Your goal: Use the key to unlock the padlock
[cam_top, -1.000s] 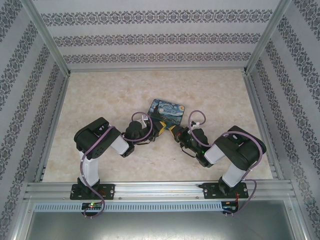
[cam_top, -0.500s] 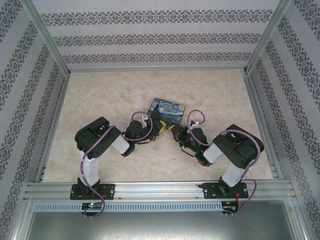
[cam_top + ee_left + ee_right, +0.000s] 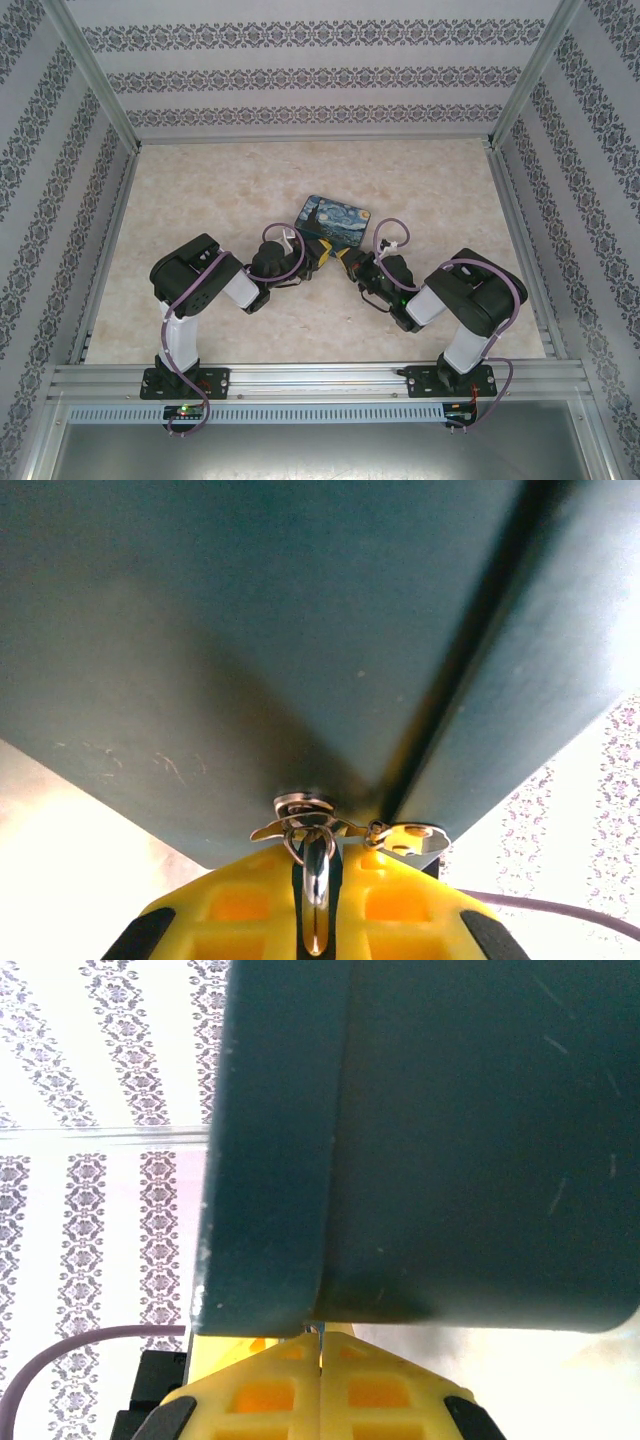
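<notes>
The padlock (image 3: 316,880) shows as a small silvery piece hanging from the clasp (image 3: 305,806) on the painted tin's dark front side. My left gripper (image 3: 316,858) is shut on it, with yellow fingers on both sides. A flat silvery key (image 3: 415,837) dangles on a little ring just to its right. My right gripper (image 3: 320,1338) is shut at the tin's edge (image 3: 270,1260), with a thin sliver of the key pinched at its tips. From above, the left gripper (image 3: 322,252) and right gripper (image 3: 347,262) meet at the middle of the near side of the tin (image 3: 335,218).
The tin lies in the middle of the pale marbled table (image 3: 200,200). Patterned walls close in the back and both sides. The left arm's finger (image 3: 245,1345) sits close beside the right gripper.
The right gripper has not visibly moved. The left arm and the tin have not visibly moved.
</notes>
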